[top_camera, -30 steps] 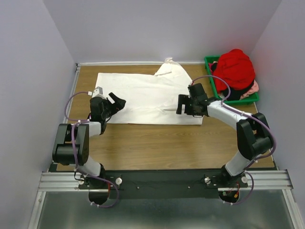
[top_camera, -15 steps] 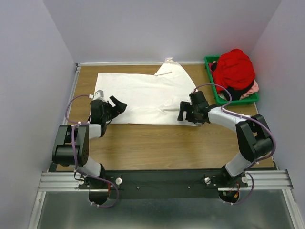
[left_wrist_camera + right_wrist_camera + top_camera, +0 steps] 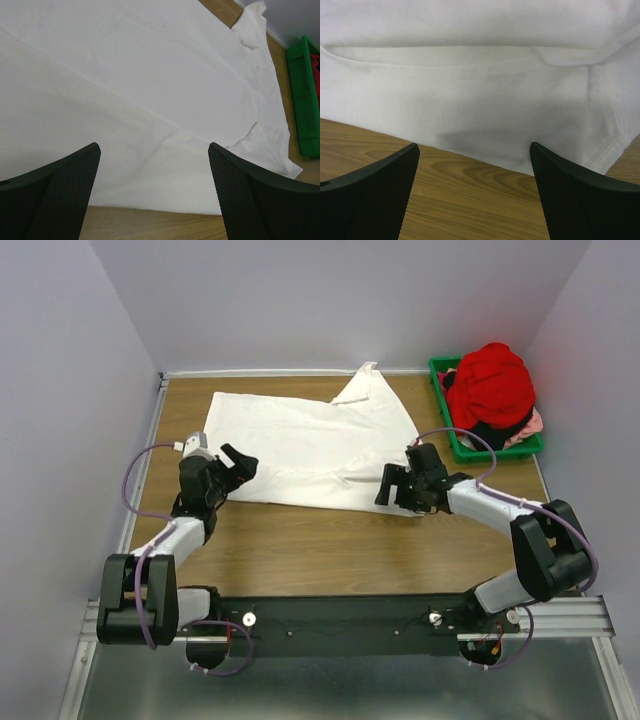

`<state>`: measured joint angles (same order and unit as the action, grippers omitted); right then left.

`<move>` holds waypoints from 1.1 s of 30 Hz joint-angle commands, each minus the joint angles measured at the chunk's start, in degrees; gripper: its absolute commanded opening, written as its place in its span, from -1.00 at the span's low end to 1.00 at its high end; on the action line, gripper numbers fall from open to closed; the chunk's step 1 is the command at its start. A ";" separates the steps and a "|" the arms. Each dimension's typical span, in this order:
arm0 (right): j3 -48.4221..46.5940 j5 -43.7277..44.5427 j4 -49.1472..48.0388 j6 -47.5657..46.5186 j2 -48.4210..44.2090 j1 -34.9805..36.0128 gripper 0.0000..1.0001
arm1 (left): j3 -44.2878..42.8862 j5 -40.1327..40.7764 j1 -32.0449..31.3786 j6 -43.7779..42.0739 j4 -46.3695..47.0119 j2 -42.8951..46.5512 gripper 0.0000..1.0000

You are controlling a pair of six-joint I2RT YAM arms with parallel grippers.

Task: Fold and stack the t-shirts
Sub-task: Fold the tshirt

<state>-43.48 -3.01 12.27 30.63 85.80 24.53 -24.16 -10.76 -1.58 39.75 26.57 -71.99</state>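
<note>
Left gripper [image 3: 237, 468] fingers stand wide apart, the flat white cloth t-shirt [image 3: 300, 440] spread ahead. Right gripper [image 3: 384, 488] fingers, likewise apart, face its hem.

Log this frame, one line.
left end effector: open, at white t-shirt near edge | right end effector: open, same edge | red t-shirt: in green bin

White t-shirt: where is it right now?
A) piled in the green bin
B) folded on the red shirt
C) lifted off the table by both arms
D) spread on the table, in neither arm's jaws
D: the white t-shirt lies spread on the table, and both wrist views show open jaws with nothing between them.
</note>
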 commanded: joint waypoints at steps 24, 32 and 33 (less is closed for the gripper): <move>-37.99 2.03 5.04 -8.92 26.25 -0.28 0.20 | -13.81 7.42 -22.32 -4.06 2.26 -17.13 0.88; -40.10 6.17 5.13 -11.29 30.91 -0.19 0.19 | -11.35 8.74 -23.46 -3.01 2.70 -19.77 0.89; -40.53 6.60 5.04 -11.47 31.27 -0.19 0.18 | -10.91 8.92 -23.55 -2.83 2.70 -19.68 0.89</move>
<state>-81.41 0.19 16.73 21.23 115.15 24.53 -36.56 -3.16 -24.53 36.16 27.20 -91.64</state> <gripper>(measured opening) 0.597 0.943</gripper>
